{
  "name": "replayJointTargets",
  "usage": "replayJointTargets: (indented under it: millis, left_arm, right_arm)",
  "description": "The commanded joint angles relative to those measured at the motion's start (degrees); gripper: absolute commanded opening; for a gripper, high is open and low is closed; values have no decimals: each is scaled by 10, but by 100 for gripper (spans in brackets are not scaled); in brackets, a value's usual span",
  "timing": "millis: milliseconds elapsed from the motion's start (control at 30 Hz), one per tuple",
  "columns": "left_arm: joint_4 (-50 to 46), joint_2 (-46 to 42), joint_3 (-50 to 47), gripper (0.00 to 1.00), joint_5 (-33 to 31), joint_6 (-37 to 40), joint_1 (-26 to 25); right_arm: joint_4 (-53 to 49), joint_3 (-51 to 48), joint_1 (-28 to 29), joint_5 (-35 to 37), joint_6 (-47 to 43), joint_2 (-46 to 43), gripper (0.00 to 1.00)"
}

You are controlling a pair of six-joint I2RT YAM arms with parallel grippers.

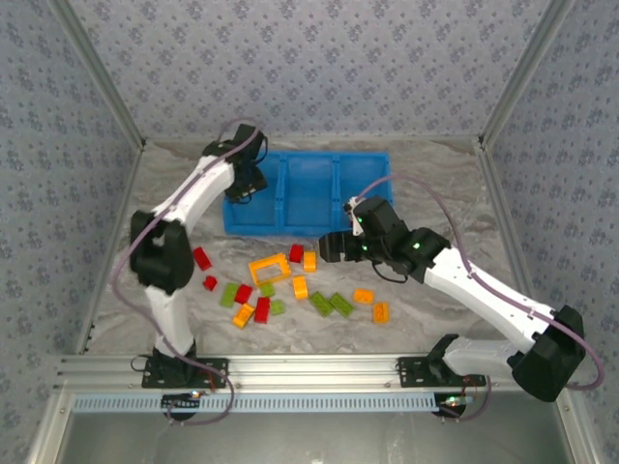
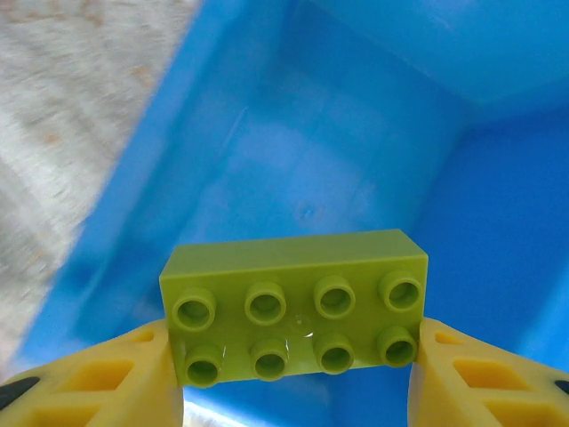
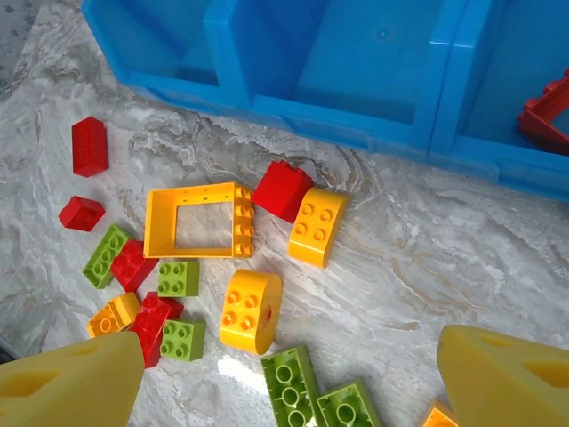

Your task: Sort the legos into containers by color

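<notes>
Sorting barely begun: my left claw (image 2: pixel 293 360) gripped lime brick (image 2: pixel 293 298) over bin (image 2: pixel 338 151); right claw (image 3: pixel 289 382) gaped empty w/ most legos (image 3: pixel 252 311) unsorted.

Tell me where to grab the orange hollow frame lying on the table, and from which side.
Pinch the orange frame by the bar facing the blue bin, coming straight down: one finger in the opening, one outside. It lies flat; that side faces bare table, while a red brick crowds the right bar and a green brick the near one.
</notes>
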Motion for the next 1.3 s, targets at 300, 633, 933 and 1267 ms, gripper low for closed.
replayJointTargets:
  millis: [300, 633, 933, 1267]
  left_arm:
    - [-77, 128, 91, 59, 23, 35, 0]
    - [-87, 113, 70, 74, 17, 47, 1]
    - [-92, 79, 87, 78, 15, 56, 1]
    - [-106, 7, 94, 81, 15, 30, -3]
  right_arm:
    - [3, 5, 103, 48, -33, 116, 75]
    - [-11, 186, 110, 24, 11, 365, 51]
    - [-45, 250, 111, 37, 43, 456, 46]
    - [-72, 298, 106, 46, 61, 515, 34]
